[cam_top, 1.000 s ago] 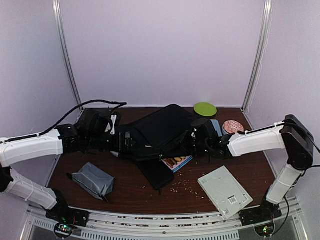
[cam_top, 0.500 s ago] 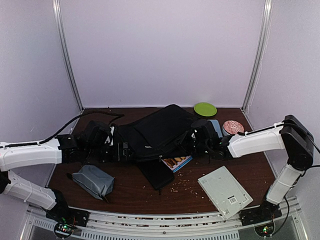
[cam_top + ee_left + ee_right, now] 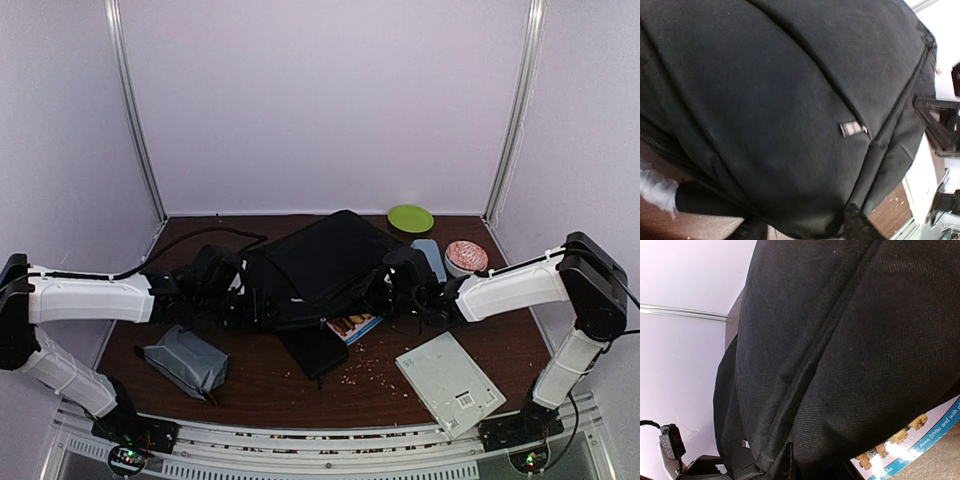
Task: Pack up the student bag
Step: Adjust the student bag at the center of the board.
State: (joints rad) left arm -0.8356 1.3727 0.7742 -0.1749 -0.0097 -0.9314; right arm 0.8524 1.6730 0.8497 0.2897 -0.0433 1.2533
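Note:
The student bag (image 3: 322,258), large, black and soft, lies across the middle of the brown table; its fabric fills the left wrist view (image 3: 780,100) and the right wrist view (image 3: 840,340). My left gripper (image 3: 250,295) is at the bag's left end. In its wrist view the two dark fingertips (image 3: 857,225) press a bulge of bag fabric from either side. My right gripper (image 3: 386,290) is at the bag's right end, shut on a fold of the fabric, and its fingers are mostly hidden by the cloth.
A picture book (image 3: 352,325) pokes out under the bag's right side (image 3: 910,440), with a flat black case (image 3: 312,348) beside it. A grey pouch (image 3: 185,360) lies front left and a white booklet (image 3: 450,383) front right. A green plate (image 3: 410,217) and a pink round object (image 3: 466,255) sit at the back right.
My left arm has slid right along the table to the bag's left end, and its jaws have narrowed onto the fabric. The right arm has hardly moved.

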